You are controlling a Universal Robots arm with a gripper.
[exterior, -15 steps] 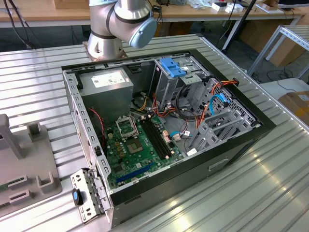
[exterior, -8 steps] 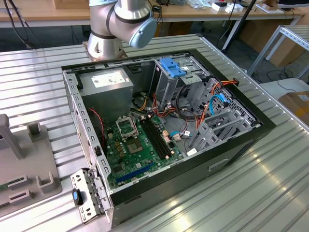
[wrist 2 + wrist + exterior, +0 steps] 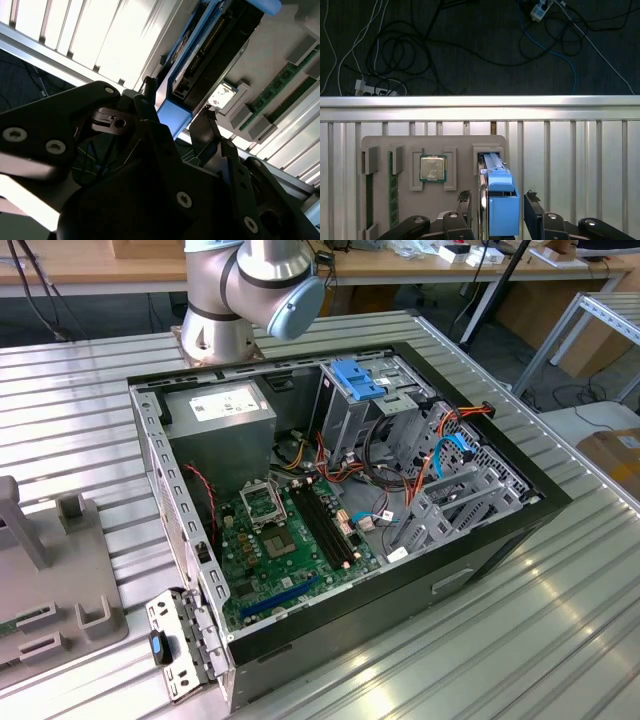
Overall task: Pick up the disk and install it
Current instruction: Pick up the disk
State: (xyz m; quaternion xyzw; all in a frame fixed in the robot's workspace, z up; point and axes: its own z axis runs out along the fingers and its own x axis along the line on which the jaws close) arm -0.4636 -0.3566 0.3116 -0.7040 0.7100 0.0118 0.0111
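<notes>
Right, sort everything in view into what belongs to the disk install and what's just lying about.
Belongs: the disk, standing on edge in the grey tray; the gripper, open astride it; the open computer case with its drive cage.
Lying about: processor chip; memory stick; floor cables.

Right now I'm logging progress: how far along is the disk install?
Done: nothing visible; the disk stands on edge in the grey holder tray, not in the open computer case. In hand: the gripper straddles it, open fingers on either side with gaps showing in the first wrist view. Left: both the pickup and the install.
</notes>
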